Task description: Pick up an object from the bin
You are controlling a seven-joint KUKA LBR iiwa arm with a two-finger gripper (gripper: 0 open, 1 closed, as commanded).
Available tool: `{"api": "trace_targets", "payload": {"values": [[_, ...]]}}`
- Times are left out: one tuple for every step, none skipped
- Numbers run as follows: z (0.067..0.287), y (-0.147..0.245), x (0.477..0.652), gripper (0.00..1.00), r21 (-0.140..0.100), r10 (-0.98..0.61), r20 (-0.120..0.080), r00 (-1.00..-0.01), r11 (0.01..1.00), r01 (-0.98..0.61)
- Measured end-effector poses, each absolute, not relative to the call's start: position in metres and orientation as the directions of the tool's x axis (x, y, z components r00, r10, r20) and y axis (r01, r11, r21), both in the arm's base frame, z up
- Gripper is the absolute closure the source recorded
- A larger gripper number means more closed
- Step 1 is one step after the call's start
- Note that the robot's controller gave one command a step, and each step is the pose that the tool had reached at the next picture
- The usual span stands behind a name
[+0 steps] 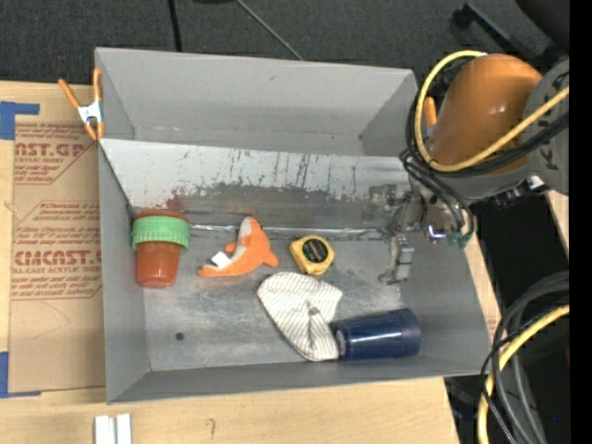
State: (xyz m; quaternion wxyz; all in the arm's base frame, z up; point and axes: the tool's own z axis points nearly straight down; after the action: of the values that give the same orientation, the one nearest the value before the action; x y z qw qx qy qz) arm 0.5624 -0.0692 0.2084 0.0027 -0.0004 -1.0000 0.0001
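Note:
My gripper (399, 268) hangs low over the bin floor at the right, under the orange wrist cover. No loose thing lies directly beneath it. A small yellow tape measure (312, 254) lies to its left, well apart from it. A dark blue cylinder (379, 333) lies on its side in front of the gripper, near the bin's front wall. A crumpled white cloth (298, 313) rests against the cylinder's left end.
An orange fish-shaped toy (238, 255) lies left of the tape measure. An orange jar with a green band lies on its side at the far left by the bin wall. The bin's right wall rises close behind the gripper.

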Motion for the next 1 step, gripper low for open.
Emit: {"api": "trace_targets", "payload": {"values": [[0.2134,-0.069,0.5638,0.0,-0.001,0.0,-0.002,-1.0,1.0,0.0]]}}
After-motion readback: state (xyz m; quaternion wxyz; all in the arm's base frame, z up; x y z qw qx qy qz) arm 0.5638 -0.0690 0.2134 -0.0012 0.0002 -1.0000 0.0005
